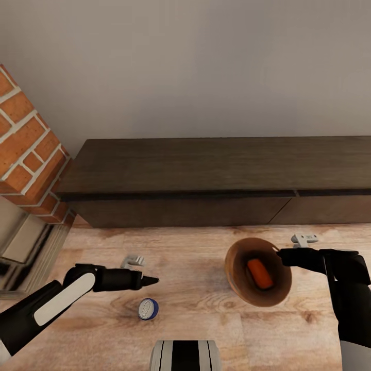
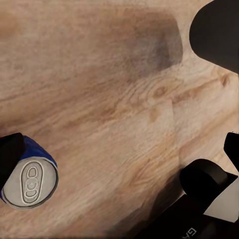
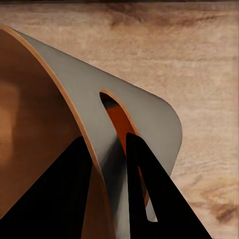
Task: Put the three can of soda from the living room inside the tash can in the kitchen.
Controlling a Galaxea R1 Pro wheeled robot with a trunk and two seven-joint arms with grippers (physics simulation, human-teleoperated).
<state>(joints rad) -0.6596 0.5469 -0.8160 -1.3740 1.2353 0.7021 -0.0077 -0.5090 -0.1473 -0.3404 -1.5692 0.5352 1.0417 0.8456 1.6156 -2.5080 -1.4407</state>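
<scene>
Head view: the right gripper (image 1: 281,253) pinches the rim of the tash can (image 1: 238,286), an orange can (image 1: 259,273) lying lengthwise inside. The blue can (image 1: 148,309) stands upright on the floor (image 1: 196,314), beside the left gripper (image 1: 153,281).

Left wrist view: blue can (image 2: 29,179) upright, top facing up; whether this gripper is open I cannot tell. Centre it over the can, descend straight.

Right wrist view: fingers (image 3: 144,189) straddle the bin's wall

Orange can (image 1: 259,273) perhaps partly hidden.

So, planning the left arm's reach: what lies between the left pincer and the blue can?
Only bare wood floor between the left pincer and the blue can, per the head view.
</scene>
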